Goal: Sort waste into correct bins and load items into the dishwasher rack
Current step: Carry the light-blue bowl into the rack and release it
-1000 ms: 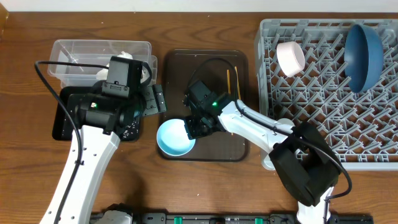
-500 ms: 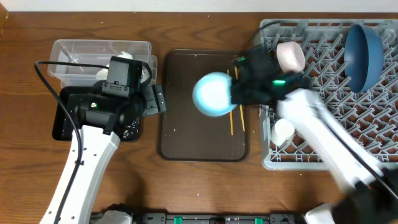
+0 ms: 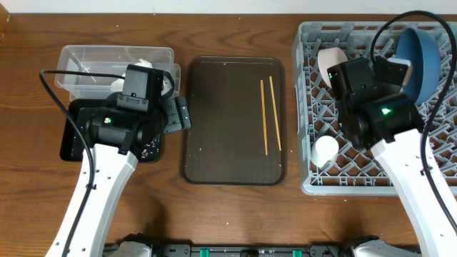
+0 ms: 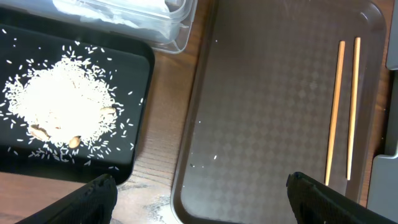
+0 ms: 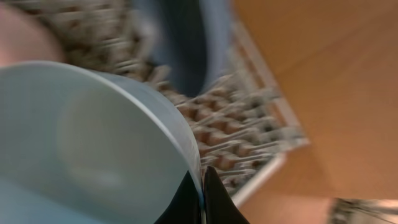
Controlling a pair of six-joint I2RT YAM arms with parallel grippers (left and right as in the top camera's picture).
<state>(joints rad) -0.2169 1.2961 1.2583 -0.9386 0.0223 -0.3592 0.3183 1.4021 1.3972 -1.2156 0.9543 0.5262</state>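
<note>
My right gripper point(image 5: 200, 186) is shut on the rim of the light blue bowl point(image 5: 93, 143) and holds it over the grey dishwasher rack point(image 3: 357, 171), beside the dark blue bowl point(image 3: 421, 57). The overhead view hides the light blue bowl under my right arm. A pale pink bowl point(image 3: 330, 63) and a small white cup point(image 3: 326, 149) sit in the rack. Two chopsticks point(image 3: 270, 114) lie on the dark brown tray point(image 3: 221, 121). My left gripper point(image 4: 208, 199) is open and empty above the tray's left edge. Rice scraps point(image 4: 56, 112) lie in the black tray point(image 4: 124, 155). White tissue point(image 3: 148, 65) is in the clear tub point(image 3: 78, 61).
The brown tray lies between the bins on the left and the rack on the right. The rack's upright pegs point(image 5: 249, 118) stand well below the held bowl. Bare wooden table point(image 3: 235, 214) runs along the front.
My right arm has lifted the light blue bowl from the brown tray's front left corner and carried it right, over the rack. My left arm has not moved.
</note>
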